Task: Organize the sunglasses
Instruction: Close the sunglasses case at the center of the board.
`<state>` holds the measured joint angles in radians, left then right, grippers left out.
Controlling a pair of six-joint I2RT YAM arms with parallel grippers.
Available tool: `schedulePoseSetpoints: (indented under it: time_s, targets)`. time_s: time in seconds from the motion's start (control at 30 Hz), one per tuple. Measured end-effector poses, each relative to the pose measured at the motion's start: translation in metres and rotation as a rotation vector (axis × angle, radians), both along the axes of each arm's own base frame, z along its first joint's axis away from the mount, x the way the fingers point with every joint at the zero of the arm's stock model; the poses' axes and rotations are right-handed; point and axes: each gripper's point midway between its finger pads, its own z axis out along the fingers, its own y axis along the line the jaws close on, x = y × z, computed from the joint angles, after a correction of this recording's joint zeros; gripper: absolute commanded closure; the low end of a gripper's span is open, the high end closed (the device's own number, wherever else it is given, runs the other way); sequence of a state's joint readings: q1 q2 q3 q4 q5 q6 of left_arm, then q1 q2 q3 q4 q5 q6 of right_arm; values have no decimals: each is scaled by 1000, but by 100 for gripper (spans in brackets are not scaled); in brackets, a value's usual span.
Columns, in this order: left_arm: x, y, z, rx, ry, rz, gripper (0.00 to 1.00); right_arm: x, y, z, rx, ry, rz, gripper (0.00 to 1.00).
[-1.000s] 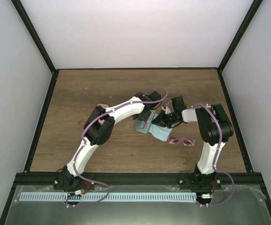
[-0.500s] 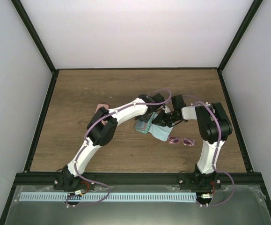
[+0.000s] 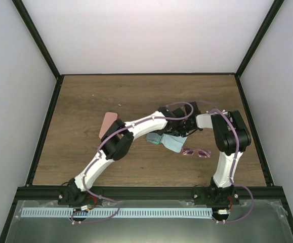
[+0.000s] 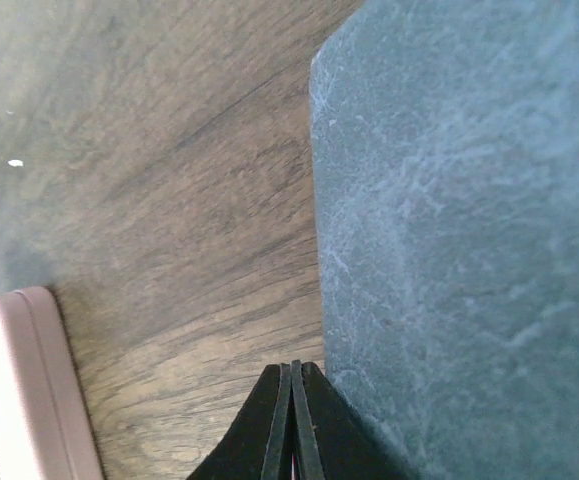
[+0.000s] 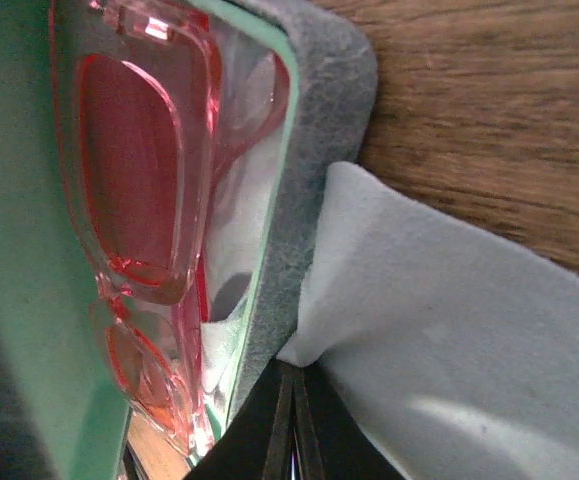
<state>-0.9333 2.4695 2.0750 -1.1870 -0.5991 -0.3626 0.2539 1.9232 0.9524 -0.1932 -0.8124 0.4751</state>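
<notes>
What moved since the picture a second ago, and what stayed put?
The left arm swung to its right, bringing the left gripper close to the right gripper and uncovering more of the pink case. Nothing was grabbed or dropped. The right gripper kept pinching the pale blue cloth; the purple sunglasses and blue-grey case stayed.

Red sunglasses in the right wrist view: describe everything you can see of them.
The red sunglasses are glossy, translucent red-pink plastic, with a thick frame around two rounded red lenses, the lower one only partly in view. A paler pink part, probably a folded arm, shows behind the frame. They lie inside the open case, against its mint-green lining and within its grey felt-like rim. Nothing grips them. The pale blue cloth lies just outside that rim, not touching them.
</notes>
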Motion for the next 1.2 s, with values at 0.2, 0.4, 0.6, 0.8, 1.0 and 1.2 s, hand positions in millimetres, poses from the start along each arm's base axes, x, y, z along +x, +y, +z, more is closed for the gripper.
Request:
schedulePoseSetpoints:
  time_s: [0.2, 0.4, 0.6, 0.8, 1.0, 1.2]
  targets:
    - [-6, -9, 1, 64, -80, -31, 96, -1, 0, 0, -15, -9, 32, 98]
    - [-7, -9, 2, 41, -87, -23, 96, 0, -1, 1, -39, -19, 43, 98]
    - [-11, -11, 11, -86, -97, 1, 96, -1, -3, 4, -140, -55, 46, 95]
    - [-44, -20, 12, -269, 60, 9, 95, 5, -22, 9, -319, -102, 10, 90]
    - [-72, -31, -8, -410, 207, 28, 95, 29, -21, 38, -378, -206, -18, 83]
    - [-68, -19, -7, -509, 239, 73, 95, 29, -24, 52, -432, -245, -48, 58]
